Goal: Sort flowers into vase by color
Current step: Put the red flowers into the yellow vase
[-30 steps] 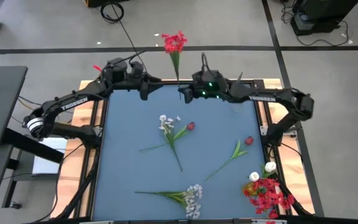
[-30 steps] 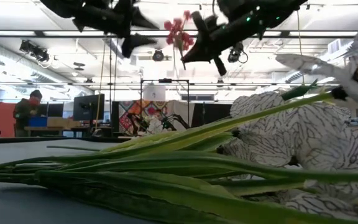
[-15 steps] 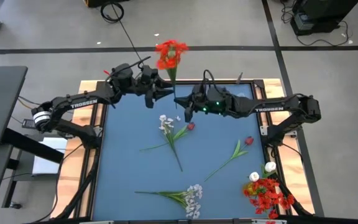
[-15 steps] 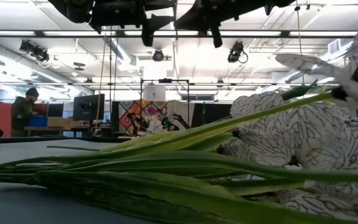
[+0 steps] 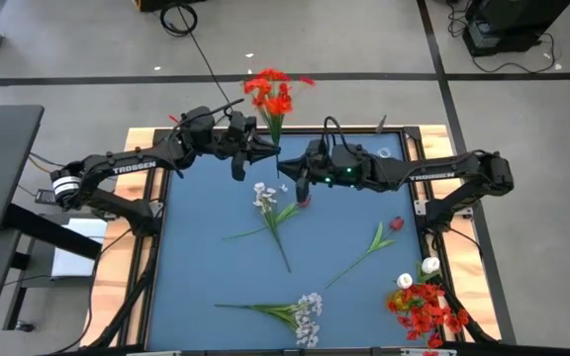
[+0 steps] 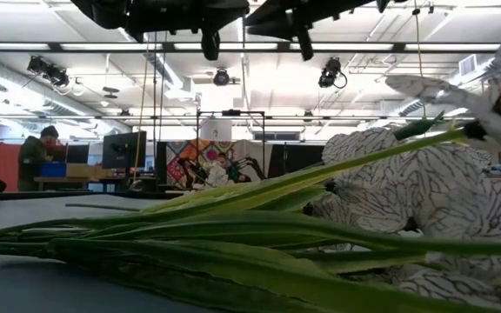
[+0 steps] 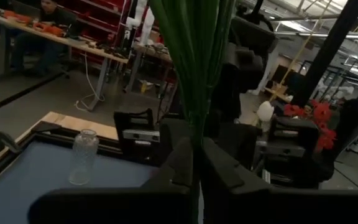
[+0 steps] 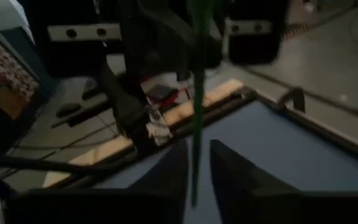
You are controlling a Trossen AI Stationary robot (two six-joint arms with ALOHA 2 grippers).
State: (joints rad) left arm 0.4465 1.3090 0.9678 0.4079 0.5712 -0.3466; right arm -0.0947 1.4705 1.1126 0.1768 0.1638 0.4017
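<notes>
A red flower (image 5: 269, 91) on a green stem (image 5: 276, 133) stands upright in the air over the table's far edge. My left gripper (image 5: 271, 155) is shut on that stem (image 7: 196, 134). My right gripper (image 5: 293, 178) is just right of it and slightly open. Its fingers (image 8: 172, 169) stand on either side of the stem's lower part (image 8: 196, 143); I cannot tell whether they touch it. A clear glass vase (image 7: 83, 156) stands by the far right corner. Other flowers lie flat on the blue table (image 5: 206, 277). My left gripper pinches the green stem (image 7: 196, 127) between its two fingers, just below the long leaves. The fingers come level from the table's left and lie across the stem. The flower stands upright with its bloom up, lifted clear of the table.
On the mat lie a white spray (image 5: 265, 198) with a red bud (image 5: 304, 201), a dark red bud (image 5: 396, 224) and another white spray (image 5: 305, 311), whose leaves fill the low view (image 6: 233, 235). Red flowers (image 5: 426, 309) and white buds (image 5: 429, 265) stand at the near right corner.
My right gripper has carried the red flower from beyond the far edge toward the table's middle and has opened a little. My left gripper has moved toward the table's right, up to the stem, and has shut on it. The flower has stayed upright.
</notes>
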